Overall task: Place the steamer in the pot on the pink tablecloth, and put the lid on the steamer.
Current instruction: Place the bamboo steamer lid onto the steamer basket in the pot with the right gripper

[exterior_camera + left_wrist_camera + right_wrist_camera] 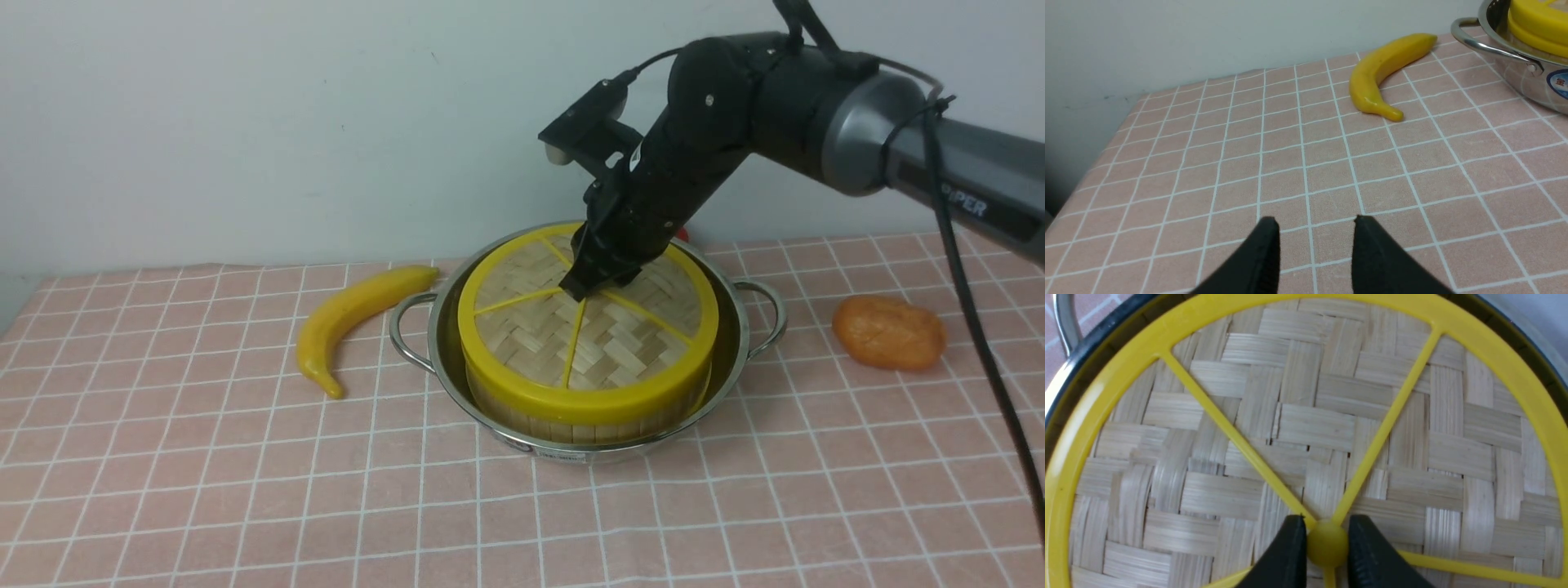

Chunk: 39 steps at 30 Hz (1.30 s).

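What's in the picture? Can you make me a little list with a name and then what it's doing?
right claw: closed on the lid's yellow knob
lid: on top of the steamer
steamer: inside the pot
pot: shiny, two handles, on the pink tablecloth
left claw: open, holding nothing
banana: left of the pot
brown lumpy thing: right of the pot

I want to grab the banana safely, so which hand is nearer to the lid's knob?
Right. The right hand has its fingers on either side of the knob; the left hangs over bare cloth, away from it.
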{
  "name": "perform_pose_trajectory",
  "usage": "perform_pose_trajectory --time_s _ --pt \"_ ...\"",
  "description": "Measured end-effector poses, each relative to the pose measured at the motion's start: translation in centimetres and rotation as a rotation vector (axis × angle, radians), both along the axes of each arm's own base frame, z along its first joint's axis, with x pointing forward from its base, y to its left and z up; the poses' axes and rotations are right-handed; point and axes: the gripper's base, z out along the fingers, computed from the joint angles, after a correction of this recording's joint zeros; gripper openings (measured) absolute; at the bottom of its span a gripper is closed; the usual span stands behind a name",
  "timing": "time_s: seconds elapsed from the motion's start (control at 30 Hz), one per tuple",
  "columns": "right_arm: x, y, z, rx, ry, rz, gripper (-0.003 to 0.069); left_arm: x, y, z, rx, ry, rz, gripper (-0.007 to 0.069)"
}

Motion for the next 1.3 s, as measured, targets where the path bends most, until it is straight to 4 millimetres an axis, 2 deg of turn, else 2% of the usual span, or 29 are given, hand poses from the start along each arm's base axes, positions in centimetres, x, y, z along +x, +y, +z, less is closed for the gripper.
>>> perform_pose_trajectory --time_s 0.6,0.7,0.83,0.97,1.13,1.23,1.3 --pt "0.0 0.1 0.0 0.01 0.002 -0.002 0.0149 0.0 0.0 0.0 0.0 0.0 0.0 0.0243" --pt "0.0 0.3 0.1 0.037 0.006 -0.001 0.0206 0.0 0.0 0.0 0.0 0.0 0.0 0.0243" --pt "0.1 0.8 0.4 0.11 -0.01 -0.004 0.0319 0.0 0.0 0.0 0.0 0.0 0.0 0.0243" --pt "0.2 1.3 0.7 0.174 -0.021 -0.01 0.0365 0.0 0.0 0.0 0.0 0.0 0.0 0.0243" --pt "0.1 1.8 1.0 0.248 0.008 -0.026 0.0356 0.0 0.0 0.0 0.0 0.0 0.0 0.0243" --pt "0.0 2.1 1.4 0.309 0.019 -0.043 0.0322 0.0 0.0 0.0 0.0 0.0 0.0 0.0243" --pt "-0.1 2.5 2.2 0.366 0.016 -0.051 0.026 0.0 0.0 0.0 0.0 0.0 0.0 0.0243"
